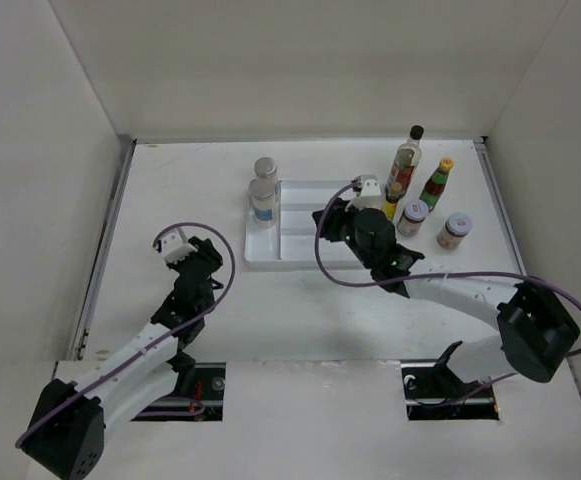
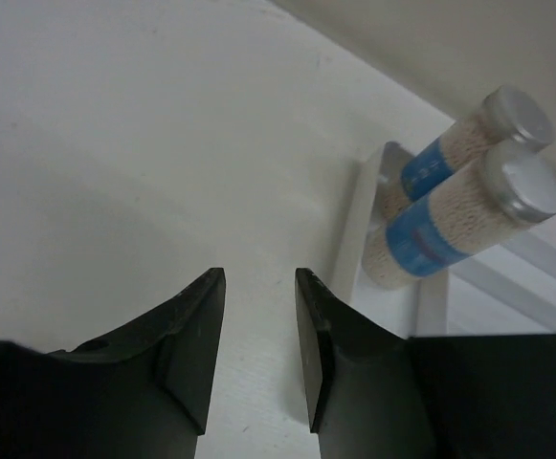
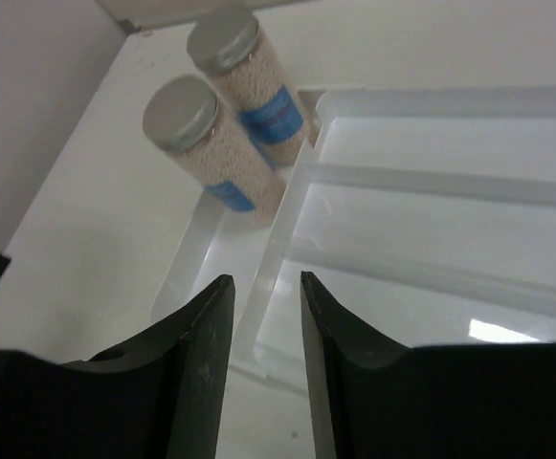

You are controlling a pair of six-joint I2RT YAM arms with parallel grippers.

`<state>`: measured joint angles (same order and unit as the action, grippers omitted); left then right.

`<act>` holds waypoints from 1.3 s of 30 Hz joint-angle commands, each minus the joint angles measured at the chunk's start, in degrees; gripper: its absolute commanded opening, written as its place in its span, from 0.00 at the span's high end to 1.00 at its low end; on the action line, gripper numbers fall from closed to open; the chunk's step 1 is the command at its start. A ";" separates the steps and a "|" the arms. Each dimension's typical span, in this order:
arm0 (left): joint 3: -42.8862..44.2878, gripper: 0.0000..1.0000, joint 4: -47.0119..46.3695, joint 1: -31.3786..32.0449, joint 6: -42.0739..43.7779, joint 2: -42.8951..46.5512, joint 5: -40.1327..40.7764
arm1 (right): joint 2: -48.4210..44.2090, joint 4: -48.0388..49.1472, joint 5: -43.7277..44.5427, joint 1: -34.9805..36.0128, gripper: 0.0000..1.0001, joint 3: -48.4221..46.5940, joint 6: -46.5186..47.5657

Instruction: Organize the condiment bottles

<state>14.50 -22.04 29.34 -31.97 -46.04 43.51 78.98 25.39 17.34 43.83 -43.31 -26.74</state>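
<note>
Where the matte white worktop [image 1: 170,180] carries the white moulded tray [image 1: 280,262] — rectangular, ribbed into long compartments — seven condiment containers stand upright in two groups. Tallest is one clear glass bottle [image 1: 406,160] with a black cap, at the back right. Beside it stands one slim red sauce bottle [image 1: 437,185] with a yellow cap. Two cylindrical grey-lidded jars [image 1: 263,197], blue-labelled and filled with pale granules, touch one behind the other in the tray's leftmost compartment. Two squat red-labelled jars [image 1: 412,216] sit right of the tray, with one tiny yellow bottle [image 1: 391,207] just beside them. The right pincer [image 3: 268,292] hangs over the tray's right part — partly open and empty, near the tiny yellow bottle. The left pincer [image 2: 260,287], likewise partly open and empty, is over bare worktop, well apart from the grey-lidded jars.
</note>
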 commanded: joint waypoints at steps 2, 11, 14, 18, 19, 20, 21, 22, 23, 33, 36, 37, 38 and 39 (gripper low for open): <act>-4.47 0.66 0.34 -1.70 -9.33 2.54 -1.48 | 2.14 -11.22 11.03 -2.92 0.48 -9.59 6.96; -9.31 0.49 -6.69 -3.29 -11.36 4.99 -9.40 | 5.48 -20.29 20.54 -15.66 0.18 -18.56 13.56; -9.67 0.43 -7.05 -3.29 -11.54 4.21 -9.40 | 7.58 -21.08 20.80 -18.65 0.14 -20.49 13.82; -9.14 0.35 -7.66 -2.58 -11.54 1.84 -9.14 | 11.63 -23.80 20.01 -21.29 0.11 -23.31 13.03; -9.14 0.35 -7.66 -2.67 -11.54 1.83 -9.14 | 12.24 -23.80 19.75 -21.64 0.12 -23.40 12.86; -9.14 0.34 -7.66 -2.93 -11.54 1.83 -9.14 | 13.03 -23.80 19.14 -22.08 0.13 -23.49 12.42; -9.14 0.34 -7.75 -3.11 -11.54 1.66 -9.14 | 13.56 -23.80 18.26 -22.52 0.15 -23.57 11.89; -9.14 0.34 -8.01 -3.28 -11.54 1.22 -9.14 | 14.00 -23.63 17.30 -22.96 0.17 -23.49 11.37; -9.05 0.34 -8.45 -3.29 -11.54 0.70 -9.40 | 14.36 -23.63 16.42 -23.31 0.18 -23.31 10.75; -8.44 0.33 -10.12 -3.02 -11.45 -1.95 -9.93 | 15.68 -17.84 13.86 -24.90 0.52 -20.59 9.86; -8.26 0.33 -10.21 -2.58 -11.45 -2.38 -9.93 | 16.03 -16.86 13.77 -25.42 0.51 -20.67 10.57; -8.17 0.33 -10.21 -2.58 -11.37 -2.47 -9.93 | 16.20 -17.21 13.16 -25.68 0.46 -20.85 10.40; -8.17 0.33 -10.13 -2.67 -11.28 -2.39 -9.93 | 16.64 -17.47 12.63 -25.86 0.41 -20.94 10.31; -8.26 0.33 -9.95 -2.93 -11.28 -2.04 -9.93 | 16.91 -17.91 12.45 -25.86 0.38 -21.11 10.22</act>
<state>5.39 -28.93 26.39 -42.92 -48.42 33.91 94.65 4.73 31.05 18.76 -63.75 -16.62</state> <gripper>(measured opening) 0.666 0.601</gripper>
